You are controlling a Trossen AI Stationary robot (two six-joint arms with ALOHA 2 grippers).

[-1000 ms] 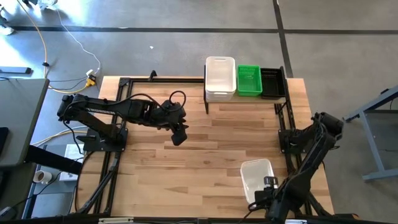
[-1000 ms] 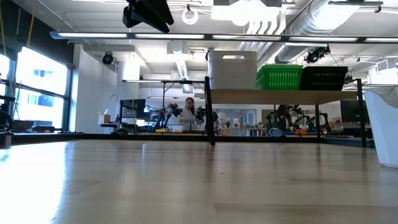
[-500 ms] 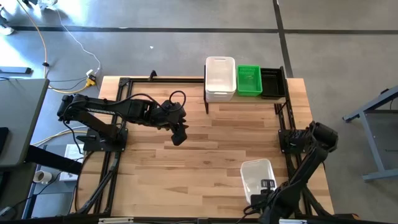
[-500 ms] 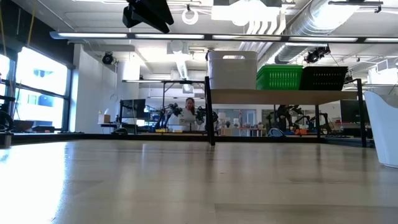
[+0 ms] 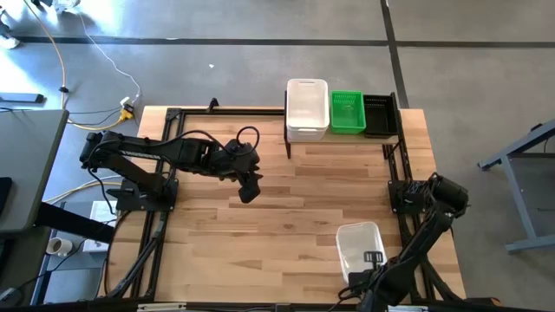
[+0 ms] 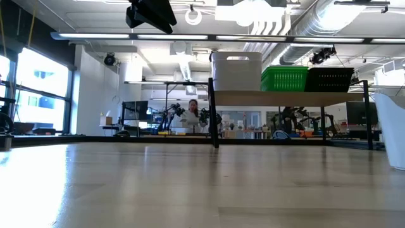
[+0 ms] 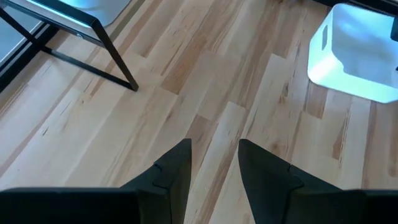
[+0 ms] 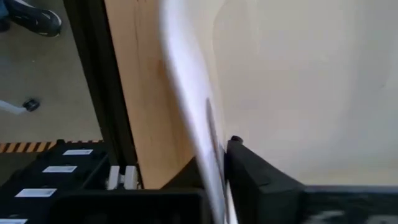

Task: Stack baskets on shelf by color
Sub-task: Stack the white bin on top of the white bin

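Note:
A white basket stands with its bottom on the table near the right front corner; it also shows in the low view as the white basket. My right gripper is at its near end, shut on its wall. On the shelf at the far right stand a white basket, a green basket and a black basket side by side. My left gripper hangs open above the middle of the table, with nothing between its fingers. My right gripper pinches the white basket's near end wall at its rim. One finger is inside the basket and the other is outside, on the table's near side. The basket stands on the table.
Black arm frames run along the table's left and right sides. Bare wood lies between the shelf and the near basket. A person shows far off in the room behind the table.
My right arm has folded lower, its elbow moving toward the table's near edge, while its gripper has stayed at the white basket's near end. The left arm has kept still.

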